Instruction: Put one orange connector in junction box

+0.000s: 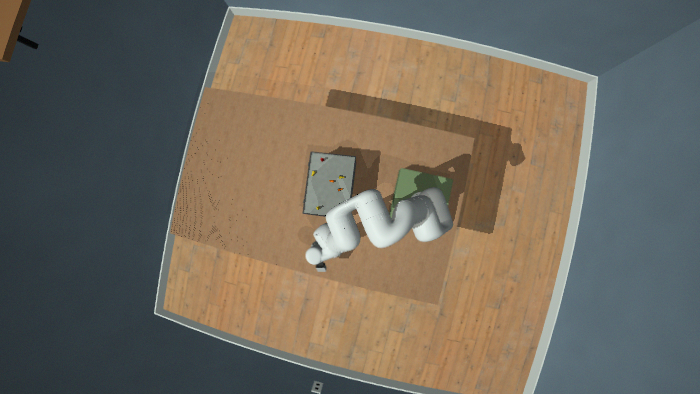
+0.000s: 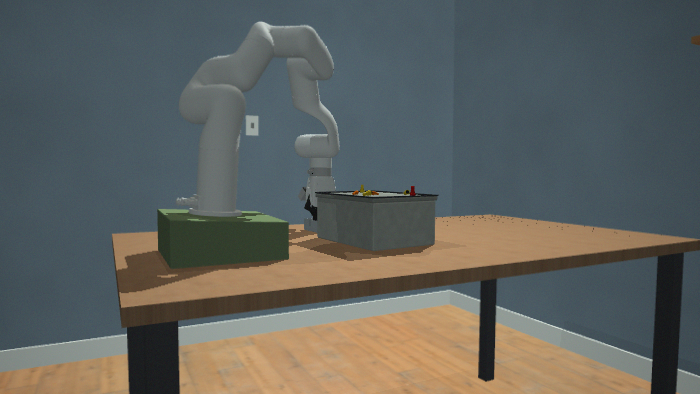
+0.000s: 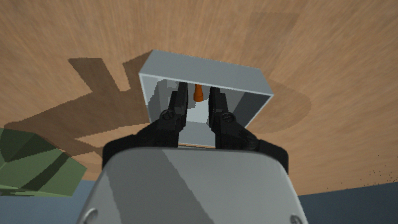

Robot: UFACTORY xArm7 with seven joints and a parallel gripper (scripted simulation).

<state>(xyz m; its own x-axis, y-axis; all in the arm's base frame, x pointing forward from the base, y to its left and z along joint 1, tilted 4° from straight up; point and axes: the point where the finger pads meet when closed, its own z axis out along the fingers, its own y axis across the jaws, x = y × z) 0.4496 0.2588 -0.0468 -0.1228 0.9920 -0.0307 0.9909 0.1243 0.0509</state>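
My gripper [image 3: 198,90] [image 1: 320,268] [image 2: 310,209] hangs low over the open steel junction box [image 3: 200,69], with its fingertips inside the opening. The fingers stand apart. An orange connector [image 3: 198,93] shows between them inside the box, with a gap on each side, so nothing presses on it. The grey tool case [image 1: 325,197] [image 2: 375,225] stands beside the box. Its lid carries loose orange connectors [image 1: 333,181], yellow connectors [image 1: 314,173] and a red connector [image 1: 322,159] [image 2: 412,190]. The box is hidden by the arm and the case in the top and exterior views.
The arm's green base block [image 1: 410,182] [image 2: 222,240] [image 3: 30,165] stands on the table close to the case and the box. The wooden table [image 2: 500,245] reaches far to the other side of the case.
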